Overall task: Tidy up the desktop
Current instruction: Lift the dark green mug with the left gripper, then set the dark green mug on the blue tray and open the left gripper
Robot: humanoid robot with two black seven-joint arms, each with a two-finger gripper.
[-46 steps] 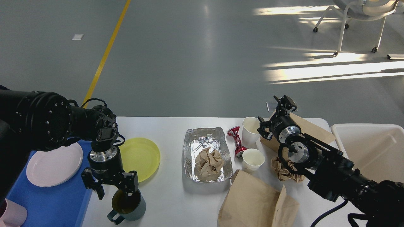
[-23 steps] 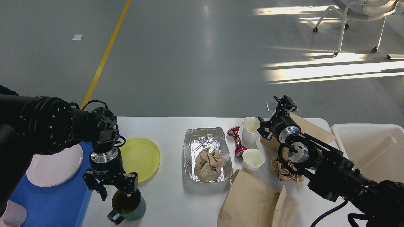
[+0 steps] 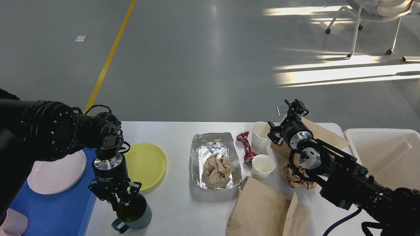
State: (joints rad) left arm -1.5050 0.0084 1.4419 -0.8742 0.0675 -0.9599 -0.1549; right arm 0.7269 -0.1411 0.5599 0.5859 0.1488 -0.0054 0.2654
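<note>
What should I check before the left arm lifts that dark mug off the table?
1. Left gripper closed on the mug rim: ok, the fingers look pinched at its far-left rim.
2. Mug upright: ok.
3. Mug contents: cannot tell, the inside is dark.
4. Landing room on the blue tray: ok, bare area in front of the white plate.
5. Yellow plate out of the way: ok, apart from the mug.
6. Right gripper away: ok, far side of the desktop.
</note>
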